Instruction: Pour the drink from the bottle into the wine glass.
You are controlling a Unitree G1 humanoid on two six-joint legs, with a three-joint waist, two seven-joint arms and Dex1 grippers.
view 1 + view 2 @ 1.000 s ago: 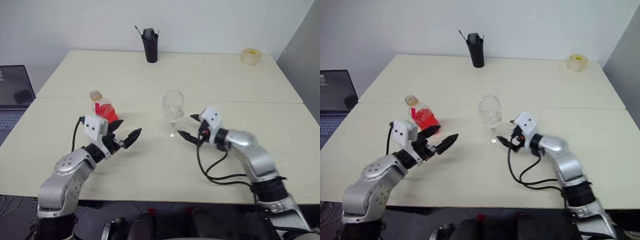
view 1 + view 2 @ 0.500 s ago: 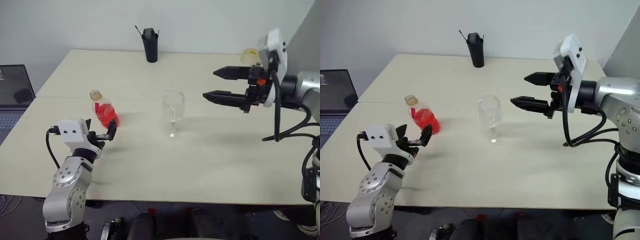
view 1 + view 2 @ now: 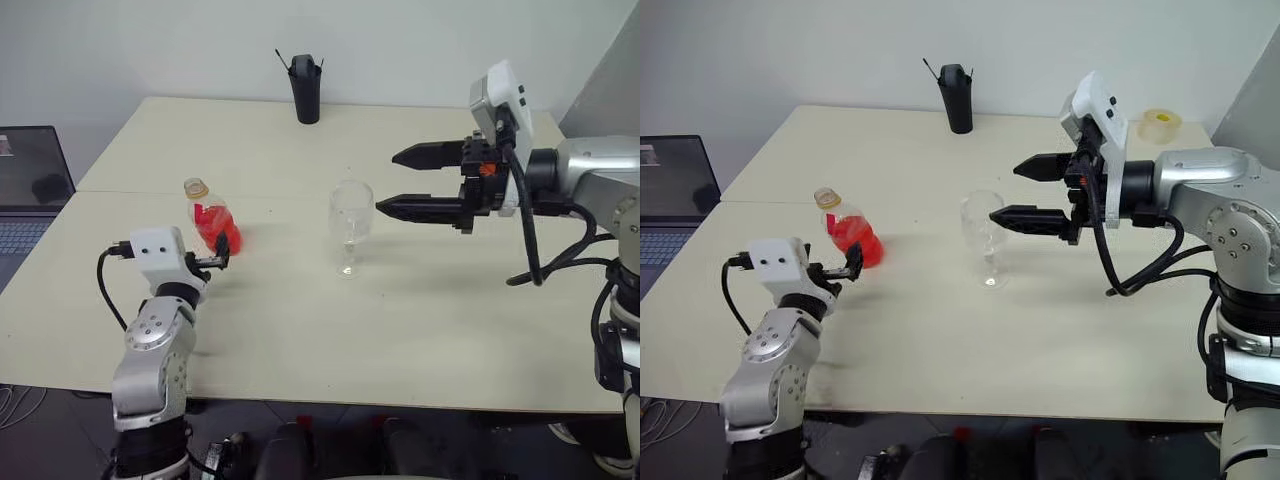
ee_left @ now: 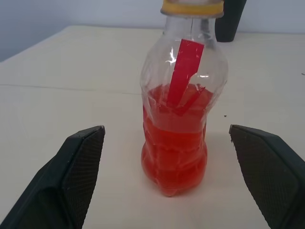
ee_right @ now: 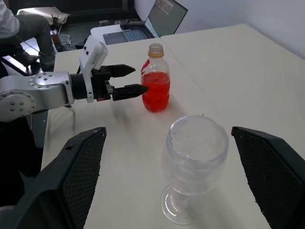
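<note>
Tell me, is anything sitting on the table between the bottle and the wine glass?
No. In the left eye view, only bare table lies between the bottle and the wine glass.

I'm looking at a plain white wall (image 3: 150, 40) behind two cream tables (image 3: 420, 330) butted together, seam running across. A laptop (image 3: 30, 180) is sitting open off the left edge. Dark floor (image 5: 28, 43) is showing beyond it.
</note>
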